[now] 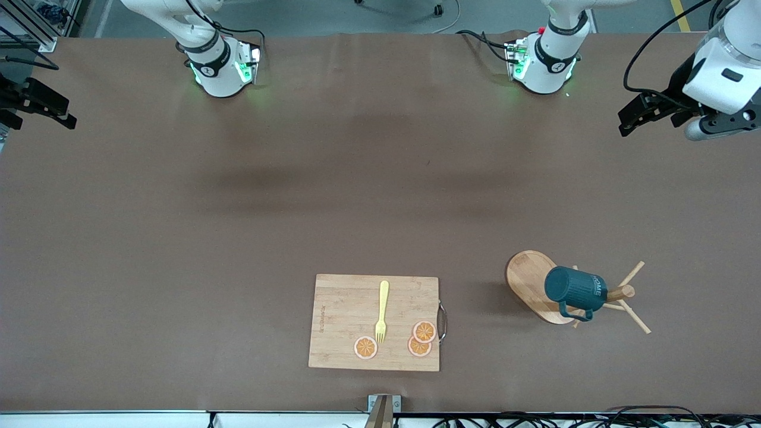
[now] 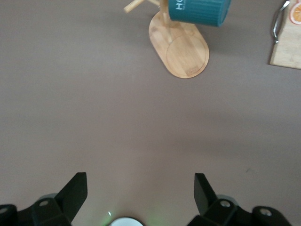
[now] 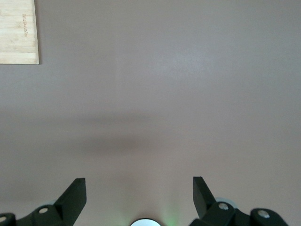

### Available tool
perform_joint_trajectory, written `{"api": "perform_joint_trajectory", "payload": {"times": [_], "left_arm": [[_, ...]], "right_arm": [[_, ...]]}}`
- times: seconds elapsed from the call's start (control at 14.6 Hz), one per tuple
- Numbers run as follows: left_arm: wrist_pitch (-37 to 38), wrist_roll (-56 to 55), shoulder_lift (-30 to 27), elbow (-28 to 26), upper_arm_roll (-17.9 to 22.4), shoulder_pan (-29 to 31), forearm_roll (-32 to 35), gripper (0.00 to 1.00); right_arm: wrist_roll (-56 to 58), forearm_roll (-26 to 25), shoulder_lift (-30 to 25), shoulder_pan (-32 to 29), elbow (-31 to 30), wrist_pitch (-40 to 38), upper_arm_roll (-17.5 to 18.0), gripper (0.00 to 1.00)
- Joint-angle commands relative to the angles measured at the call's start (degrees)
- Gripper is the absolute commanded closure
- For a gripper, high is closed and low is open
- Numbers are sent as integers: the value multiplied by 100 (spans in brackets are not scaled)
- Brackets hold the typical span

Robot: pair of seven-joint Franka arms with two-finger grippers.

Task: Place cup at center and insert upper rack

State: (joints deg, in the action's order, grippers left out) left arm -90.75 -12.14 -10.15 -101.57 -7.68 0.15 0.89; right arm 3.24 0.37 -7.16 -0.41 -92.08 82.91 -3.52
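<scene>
The dark teal ribbed cup [image 1: 575,289] hangs on the upper rack [image 1: 529,279], a light wooden mug tree with an oval base, near the front camera toward the left arm's end of the table. In the left wrist view the cup [image 2: 200,12] and the rack's base [image 2: 181,47] show well ahead of the fingers. My left gripper [image 1: 645,116] hangs open and empty high over the table's edge at the left arm's end; its own view shows it [image 2: 140,188] above bare table. My right gripper [image 1: 38,106] waits open and empty over the other end, also [image 3: 139,188] above bare table.
A rectangular bamboo cutting board [image 1: 345,309] with a metal handle lies near the front edge at mid-table. It carries a yellow fork [image 1: 382,312] and three orange slices [image 1: 420,339]. A corner of the board [image 3: 18,30] shows in the right wrist view.
</scene>
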Motion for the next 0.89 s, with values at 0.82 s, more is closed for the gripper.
{"api": "perform_joint_trajectory", "payload": {"times": [0.82], "left_arm": [[268, 405, 66, 409, 56, 64, -362, 0]], "right_arm": [[221, -107, -163, -29, -152, -73, 18, 0]]}}
